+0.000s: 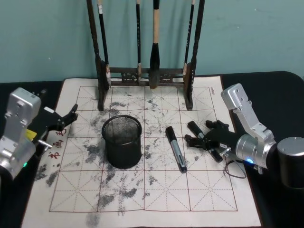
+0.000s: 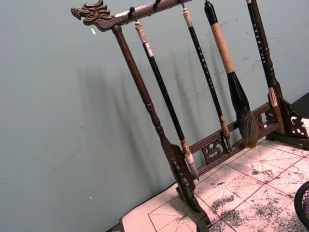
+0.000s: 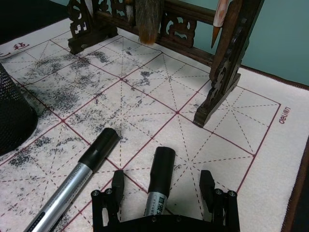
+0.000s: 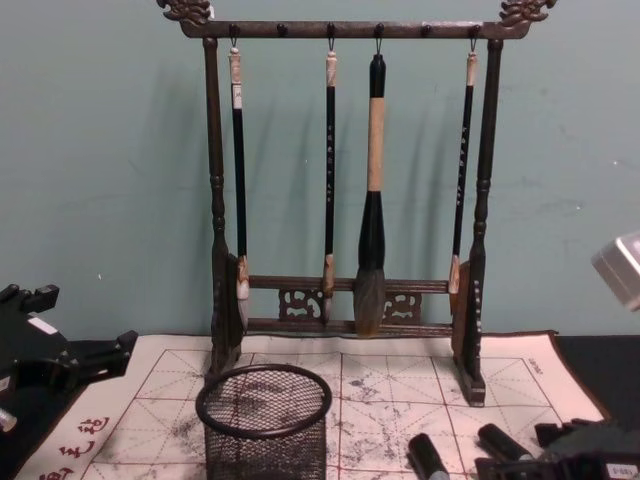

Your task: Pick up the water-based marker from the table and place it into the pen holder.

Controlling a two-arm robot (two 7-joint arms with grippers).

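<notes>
**Poised, not yet gripping**

Near the mat's (image 1: 209,190) right edge the right gripper (image 3: 162,178) sits low, fingers spread either side of the water-based marker (image 3: 161,164), clear of it. A second marker (image 1: 175,149) lies just beside, toward the middle; the pen holder (image 1: 122,153) stands left of centre. The left gripper (image 1: 66,118) hangs at the left edge, spread or closed I cannot tell.
</notes>
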